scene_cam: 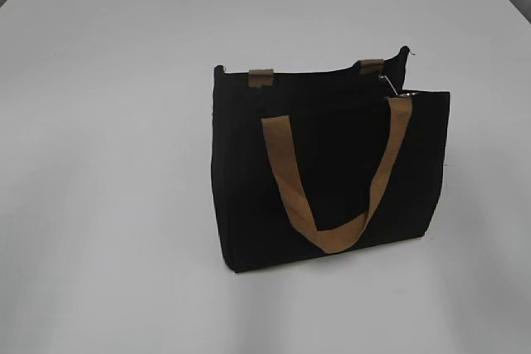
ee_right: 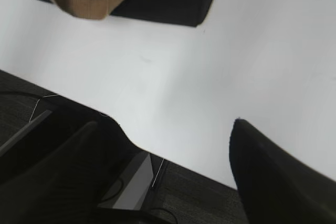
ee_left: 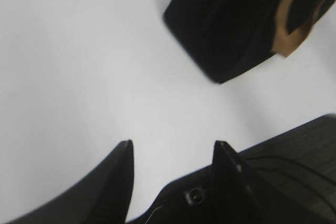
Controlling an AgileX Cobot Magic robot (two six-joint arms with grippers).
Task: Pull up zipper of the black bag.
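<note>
You've got a plain white matte tabletop (scene_cam: pixel 108 205) filling most of every view — and past its near edge, dark grey ribbed carpet flooring (ee_right: pixel 199 198) with a thin cable on it.

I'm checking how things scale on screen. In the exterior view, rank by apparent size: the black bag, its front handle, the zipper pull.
1. black bag
2. front handle
3. zipper pull, a tiny silvery bit near the top right corner

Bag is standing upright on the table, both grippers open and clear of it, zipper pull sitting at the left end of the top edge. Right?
Not quite: the exterior view shows the zipper pull at the right end of the black bag's top edge. The rest holds.
</note>
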